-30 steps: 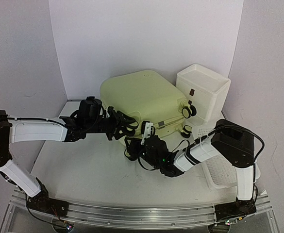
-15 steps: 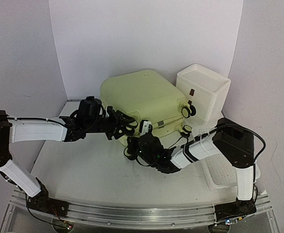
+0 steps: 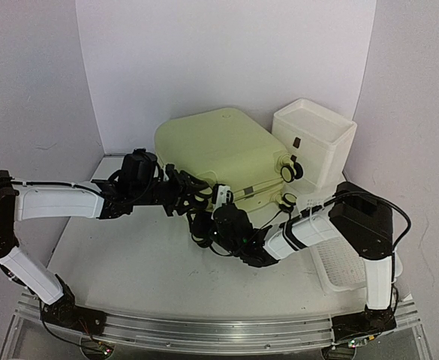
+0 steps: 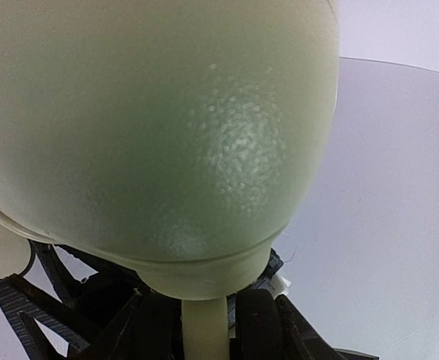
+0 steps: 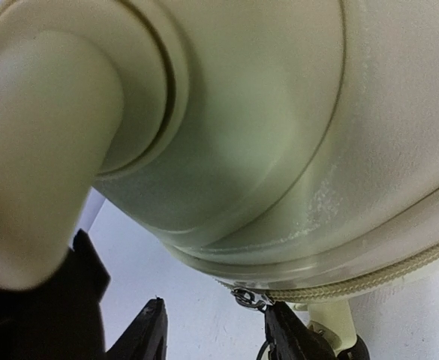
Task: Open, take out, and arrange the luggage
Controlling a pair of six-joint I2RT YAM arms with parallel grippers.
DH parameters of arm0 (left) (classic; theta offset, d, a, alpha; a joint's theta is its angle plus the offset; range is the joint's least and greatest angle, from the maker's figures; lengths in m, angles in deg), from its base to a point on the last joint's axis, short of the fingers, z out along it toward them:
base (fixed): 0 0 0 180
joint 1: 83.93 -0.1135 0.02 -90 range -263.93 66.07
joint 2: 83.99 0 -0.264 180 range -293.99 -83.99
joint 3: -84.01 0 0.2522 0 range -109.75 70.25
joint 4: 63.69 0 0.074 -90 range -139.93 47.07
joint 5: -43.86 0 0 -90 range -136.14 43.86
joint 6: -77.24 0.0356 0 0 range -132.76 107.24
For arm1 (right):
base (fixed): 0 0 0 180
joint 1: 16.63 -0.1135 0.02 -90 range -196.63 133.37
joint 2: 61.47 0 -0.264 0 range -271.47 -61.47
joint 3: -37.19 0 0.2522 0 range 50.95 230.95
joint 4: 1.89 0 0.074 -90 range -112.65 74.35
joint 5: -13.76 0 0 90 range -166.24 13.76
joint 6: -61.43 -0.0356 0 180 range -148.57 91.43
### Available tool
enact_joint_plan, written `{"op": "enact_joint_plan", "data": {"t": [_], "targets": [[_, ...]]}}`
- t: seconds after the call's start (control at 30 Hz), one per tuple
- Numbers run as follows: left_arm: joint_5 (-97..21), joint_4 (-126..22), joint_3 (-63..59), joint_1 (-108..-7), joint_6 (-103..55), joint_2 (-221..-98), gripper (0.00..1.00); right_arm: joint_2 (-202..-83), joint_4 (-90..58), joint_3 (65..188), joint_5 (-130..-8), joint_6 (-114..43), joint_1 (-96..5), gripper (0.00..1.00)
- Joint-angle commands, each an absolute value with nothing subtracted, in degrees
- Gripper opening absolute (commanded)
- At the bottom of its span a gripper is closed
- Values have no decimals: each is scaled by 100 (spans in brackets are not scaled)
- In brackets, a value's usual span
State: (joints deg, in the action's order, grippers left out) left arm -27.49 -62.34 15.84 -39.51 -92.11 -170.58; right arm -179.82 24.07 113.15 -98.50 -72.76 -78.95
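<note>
The luggage, a pale yellow-green hard-shell case with black casters, lies at the table's back centre. Its rounded shell fills the left wrist view. My left gripper is at its front left corner, fingers shut on a pale bar of the case. My right gripper sits just below that corner, under the shell. The right gripper is open, with the metal zipper pull hanging at the zipper's end, just above its right fingertip.
A white box stands at the back right, against the luggage's wheel end. A white mesh basket lies on the table at the right, under my right arm. White walls close in the back and both sides.
My right gripper has opened a little under the luggage's front corner. The left arm and the luggage have stayed put.
</note>
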Motion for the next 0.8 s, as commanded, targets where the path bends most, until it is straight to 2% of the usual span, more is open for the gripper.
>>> {"op": "enact_joint_plan", "data": {"t": [0.0, 0.17, 0.77], "targets": [[-2593, -8287, 959, -3896, -8968, -16614, 0, -18159, 2266, 11305, -10048, -7499, -7687, 48], [-2544, -8287, 961, -3893, -8981, -16620, 0, -18054, 1926, 11059, -10091, -8015, -7689, 55], [-2549, -8295, 967, -3893, -8995, -16639, 0, -18200, 2769, 11273, -9659, -7243, -7692, 54]]}}
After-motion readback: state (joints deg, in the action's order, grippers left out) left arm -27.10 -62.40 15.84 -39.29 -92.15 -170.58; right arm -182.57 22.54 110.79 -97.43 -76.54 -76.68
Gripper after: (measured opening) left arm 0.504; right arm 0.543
